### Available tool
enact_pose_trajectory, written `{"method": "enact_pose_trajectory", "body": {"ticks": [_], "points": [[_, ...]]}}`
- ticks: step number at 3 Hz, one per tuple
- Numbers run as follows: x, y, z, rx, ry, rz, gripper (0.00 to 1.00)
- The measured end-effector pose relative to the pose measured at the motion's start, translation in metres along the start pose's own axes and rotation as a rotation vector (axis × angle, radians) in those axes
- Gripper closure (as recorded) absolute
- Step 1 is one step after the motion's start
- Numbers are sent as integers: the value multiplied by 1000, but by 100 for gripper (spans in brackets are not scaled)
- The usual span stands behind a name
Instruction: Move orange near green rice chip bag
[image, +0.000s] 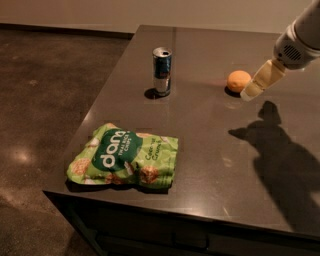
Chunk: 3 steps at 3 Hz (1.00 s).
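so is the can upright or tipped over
Upright: the can stands on its base, top rim facing up. The hand is close beside the orange.

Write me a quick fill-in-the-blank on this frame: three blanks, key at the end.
1. Between the orange and the green rice chip bag, the gripper is closer to the ____.
2. The drink can stands ____ on the table.
3. The white lettering on the green rice chip bag reads ____.

Missing words: orange; upright; dang.
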<state>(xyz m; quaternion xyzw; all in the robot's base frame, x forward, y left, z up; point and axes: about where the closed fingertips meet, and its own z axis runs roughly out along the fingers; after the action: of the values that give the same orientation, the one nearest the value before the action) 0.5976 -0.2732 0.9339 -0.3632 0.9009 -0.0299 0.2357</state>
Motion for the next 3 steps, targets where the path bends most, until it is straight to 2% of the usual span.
{"method": "enact_pose_trajectory", "body": {"ticks": [1, 3], "points": [[-5, -14, 26, -6, -66, 86, 0], [-37, -35, 63, 64, -179, 155, 0]]}}
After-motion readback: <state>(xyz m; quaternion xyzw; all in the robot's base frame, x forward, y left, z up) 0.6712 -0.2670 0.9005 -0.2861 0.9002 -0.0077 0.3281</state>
